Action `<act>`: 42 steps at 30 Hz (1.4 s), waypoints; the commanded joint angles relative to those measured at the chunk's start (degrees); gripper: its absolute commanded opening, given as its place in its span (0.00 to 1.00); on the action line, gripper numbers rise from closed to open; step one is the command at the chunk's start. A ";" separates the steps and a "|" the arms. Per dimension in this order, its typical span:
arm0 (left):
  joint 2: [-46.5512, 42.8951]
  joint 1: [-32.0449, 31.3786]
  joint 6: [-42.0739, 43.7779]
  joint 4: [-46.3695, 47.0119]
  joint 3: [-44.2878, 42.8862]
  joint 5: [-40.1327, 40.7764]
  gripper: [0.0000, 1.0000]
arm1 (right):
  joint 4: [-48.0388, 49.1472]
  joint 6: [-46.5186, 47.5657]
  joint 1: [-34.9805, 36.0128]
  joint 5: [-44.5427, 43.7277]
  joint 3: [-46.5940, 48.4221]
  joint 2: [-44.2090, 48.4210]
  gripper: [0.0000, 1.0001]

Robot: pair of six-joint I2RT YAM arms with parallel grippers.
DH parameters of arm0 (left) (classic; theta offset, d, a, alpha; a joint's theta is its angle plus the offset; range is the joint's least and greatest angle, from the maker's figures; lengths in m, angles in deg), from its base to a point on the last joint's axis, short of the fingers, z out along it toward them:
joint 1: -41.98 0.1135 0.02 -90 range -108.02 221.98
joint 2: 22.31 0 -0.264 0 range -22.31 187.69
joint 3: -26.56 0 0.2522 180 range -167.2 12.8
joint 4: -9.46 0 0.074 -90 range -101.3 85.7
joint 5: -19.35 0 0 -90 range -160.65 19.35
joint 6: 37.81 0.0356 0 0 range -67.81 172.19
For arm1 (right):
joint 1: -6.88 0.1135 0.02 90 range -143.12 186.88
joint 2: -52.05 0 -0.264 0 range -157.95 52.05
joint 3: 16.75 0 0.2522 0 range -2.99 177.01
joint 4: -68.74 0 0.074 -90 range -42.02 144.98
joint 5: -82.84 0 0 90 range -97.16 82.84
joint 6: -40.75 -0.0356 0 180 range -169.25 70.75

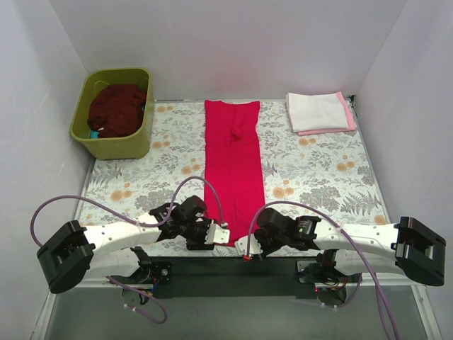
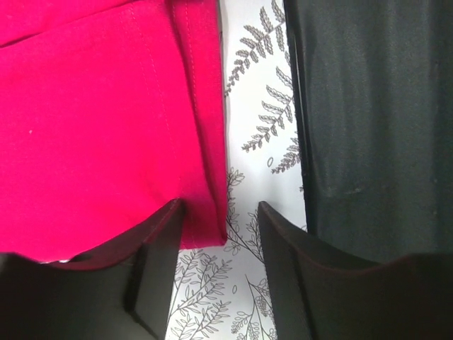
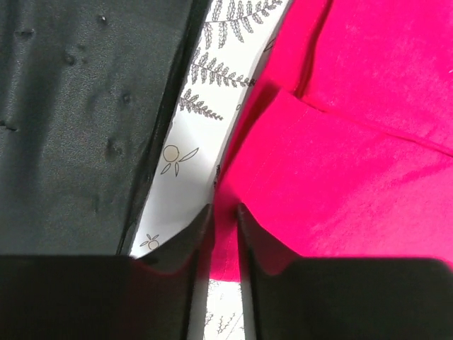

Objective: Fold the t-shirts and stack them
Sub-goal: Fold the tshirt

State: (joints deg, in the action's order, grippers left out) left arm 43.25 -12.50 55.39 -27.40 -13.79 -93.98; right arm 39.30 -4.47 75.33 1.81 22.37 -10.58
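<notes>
Closed in on three sides by plain pale walls (image 1: 226, 42) – matte, meeting in soft corners. Lit evenly from above, with barely a shadow. Covered edge to edge by a grey-and-orange floral counter cloth (image 1: 318, 177), bordered at the near side by a black strip (image 1: 233, 273). Tucked into the far left corner – an olive-green tub (image 1: 113, 145).

Floral-clothed worktop (image 1: 318, 177), and down its middle lies the red t-shirt (image 1: 233, 163) folded in a long strip, olive tub (image 1: 113, 145) far-left of it, white t-shirt (image 1: 316, 111) stacked on pink t-shirt (image 1: 350, 113) far-right of it.
</notes>
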 commanded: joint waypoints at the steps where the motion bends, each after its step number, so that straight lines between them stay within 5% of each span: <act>1: 1.94 -0.37 1.28 0.33 1.63 1.89 0.43 | -1.81 -0.48 0.37 -2.73 -2.51 -2.23 0.20; 5: 2.73 -0.37 1.28 -0.37 1.63 2.33 0.24 | -2.07 -1.35 0.37 -3.08 -1.99 -2.76 0.03; 11: 0.80 -0.37 1.46 -4.41 -1.26 -0.83 0.01 | -4.79 -2.76 0.37 -2.12 1.17 -1.62 0.01; 22: -8.34 -0.54 2.78 -22.69 -11.46 -14.54 0.00 | -18.85 -6.10 3.80 4.04 11.63 7.07 0.01; 29: -12.30 0.68 -2.75 -23.93 -14.63 -13.41 0.00 | -20.70 -3.65 1.70 0.17 17.43 9.19 0.01; 42: 5.44 23.70 0.93 -19.54 -27.10 -19.82 0.00 | -23.52 15.41 -21.22 10.09 29.30 -3.97 0.01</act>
State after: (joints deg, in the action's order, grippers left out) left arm 46.11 8.05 54.56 -49.38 -37.15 -111.43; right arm 16.81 4.12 57.73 8.78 48.23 -11.66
